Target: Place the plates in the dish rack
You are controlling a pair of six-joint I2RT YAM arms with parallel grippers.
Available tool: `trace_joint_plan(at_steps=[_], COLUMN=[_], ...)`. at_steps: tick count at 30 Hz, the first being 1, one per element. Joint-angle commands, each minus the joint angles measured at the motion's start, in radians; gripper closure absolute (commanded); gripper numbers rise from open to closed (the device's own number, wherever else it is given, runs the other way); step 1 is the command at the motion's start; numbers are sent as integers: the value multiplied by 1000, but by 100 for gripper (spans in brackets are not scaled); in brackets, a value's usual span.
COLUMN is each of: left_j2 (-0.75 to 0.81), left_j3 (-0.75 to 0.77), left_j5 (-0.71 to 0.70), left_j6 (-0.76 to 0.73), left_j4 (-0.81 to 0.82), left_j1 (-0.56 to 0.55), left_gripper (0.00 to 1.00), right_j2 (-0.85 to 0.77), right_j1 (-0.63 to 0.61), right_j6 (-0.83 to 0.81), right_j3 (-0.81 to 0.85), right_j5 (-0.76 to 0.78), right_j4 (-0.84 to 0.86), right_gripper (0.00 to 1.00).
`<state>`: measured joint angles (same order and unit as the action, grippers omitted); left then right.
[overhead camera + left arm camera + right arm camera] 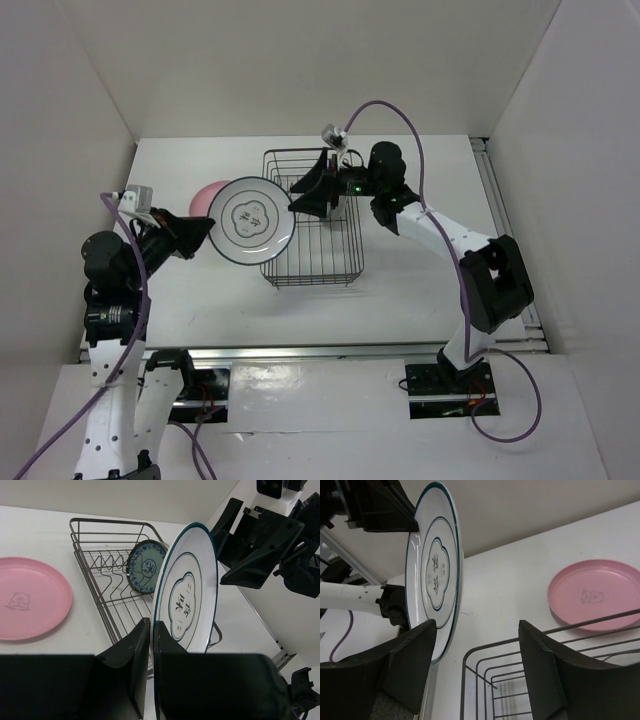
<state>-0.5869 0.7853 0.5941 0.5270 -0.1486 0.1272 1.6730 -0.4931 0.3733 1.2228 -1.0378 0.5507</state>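
The left gripper (152,629) sits at the left of the table (420,290), clamped on the rim of the white plate (252,220), one finger on each face. The plate stands on edge in that grip, off the table, its dark rim and centre motif facing the top camera. Its gripped edge points back toward the left arm and the rest reaches out to the right.

Just behind the held plate, the pink plate (205,196) lies flat on the table, partly hidden in the top view and apart from both grippers.

To the right, the dish rack (320,250) rests on the table, and the white plate's far edge overlaps its left side in the top view. The teal patterned plate (146,573) stands upright among the prongs at the rack's far end.

Over the far part of the rack, the right gripper (476,626) faces the white plate with its jaws spread wide and nothing clasped. In the right wrist view, the plate's rim lies close against the inner side of one finger (412,662), while the other finger stands well clear of it.
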Motion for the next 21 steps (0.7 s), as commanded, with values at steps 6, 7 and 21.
trace_joint_plan(at_steps=[6,7,21], left_j2=[9,9,-2], left_j3=[-8,-8,-8], left_j5=[35,35,-42], left_j6=[59,59,41], left_j4=[159,168,100], left_j1=[-5,-5,-5], left_gripper=[100,100,100], right_j2=[-9,-9,-19], right_j1=[-50,-50,-49], right_j6=[27,27,-40], right_j3=[24,24,55], right_j5=[-36,-36,87], right_j4=[89,89,-60], right_gripper=[52,52,81])
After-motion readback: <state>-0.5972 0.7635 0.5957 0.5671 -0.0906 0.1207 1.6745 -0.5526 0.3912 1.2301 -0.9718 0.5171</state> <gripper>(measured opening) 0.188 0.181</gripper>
